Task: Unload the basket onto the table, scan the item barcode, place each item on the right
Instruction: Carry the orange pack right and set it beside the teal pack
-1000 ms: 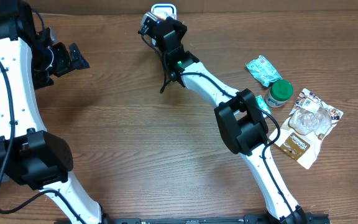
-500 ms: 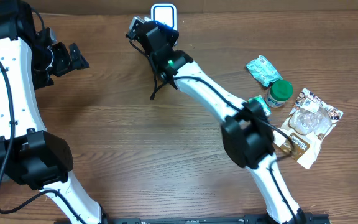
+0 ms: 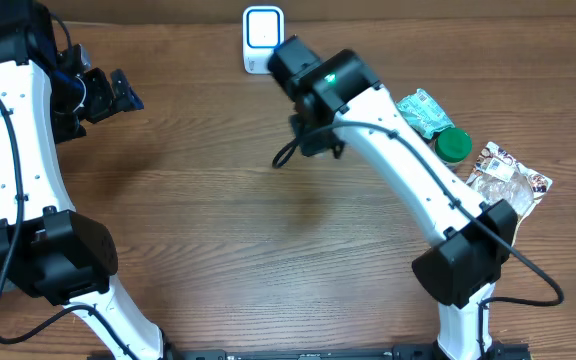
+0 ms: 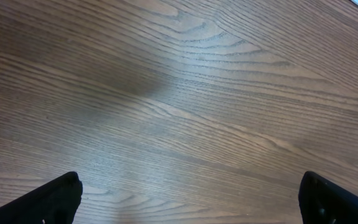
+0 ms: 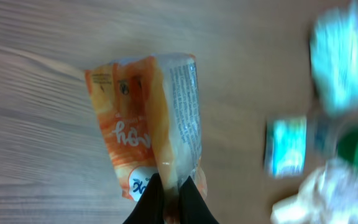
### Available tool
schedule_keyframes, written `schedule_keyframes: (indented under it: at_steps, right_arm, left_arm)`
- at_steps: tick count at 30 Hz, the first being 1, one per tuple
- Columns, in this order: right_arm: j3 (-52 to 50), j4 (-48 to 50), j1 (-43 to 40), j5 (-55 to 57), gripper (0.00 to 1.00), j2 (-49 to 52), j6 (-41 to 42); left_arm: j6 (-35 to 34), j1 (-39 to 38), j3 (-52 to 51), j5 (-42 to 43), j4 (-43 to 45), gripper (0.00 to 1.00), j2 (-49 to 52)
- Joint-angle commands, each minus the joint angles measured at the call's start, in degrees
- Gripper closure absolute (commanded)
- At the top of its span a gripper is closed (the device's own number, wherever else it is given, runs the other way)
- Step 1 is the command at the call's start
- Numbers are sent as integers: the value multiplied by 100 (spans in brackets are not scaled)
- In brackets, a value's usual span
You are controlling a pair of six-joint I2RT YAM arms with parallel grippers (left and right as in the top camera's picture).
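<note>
The right gripper [image 5: 169, 194] is clamping together on one end of the orange packet [image 5: 143, 118], holding it over the table [image 5: 36, 143]. The left gripper [image 4: 191, 199] is gaping wide, holding nothing. Farther off, a green-capped jar [image 3: 454, 146], contents unclear, is sitting beside a teal pouch [image 3: 425, 110]. The white scanner [image 3: 263, 28] is standing at the far edge.

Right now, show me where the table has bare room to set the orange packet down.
Bare wood spans the middle, between the left arm and right arm, below the scanner. Crowded at right: teal packet, green-lidded jar, clear bag.

Robot test bench: wood-grain table [image 3: 218, 250], white scanner [image 3: 263, 27], snack packets [image 3: 425, 110].
</note>
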Motion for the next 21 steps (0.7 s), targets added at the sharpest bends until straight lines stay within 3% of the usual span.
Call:
schedule_keyframes:
  at_steps: [1, 11, 21]
  right_arm:
    - [-485, -236, -431, -90, 96, 85, 1508]
    - [-2168, 72, -1567, 17, 96, 85, 1845]
    - [-2430, 551, -2114, 284, 96, 85, 1078]
  left_arm:
    - [-35, 20, 79, -22, 4, 0, -72]
    - [-35, 20, 79, -20, 4, 0, -72]
    - [-35, 20, 79, -22, 4, 0, -72]
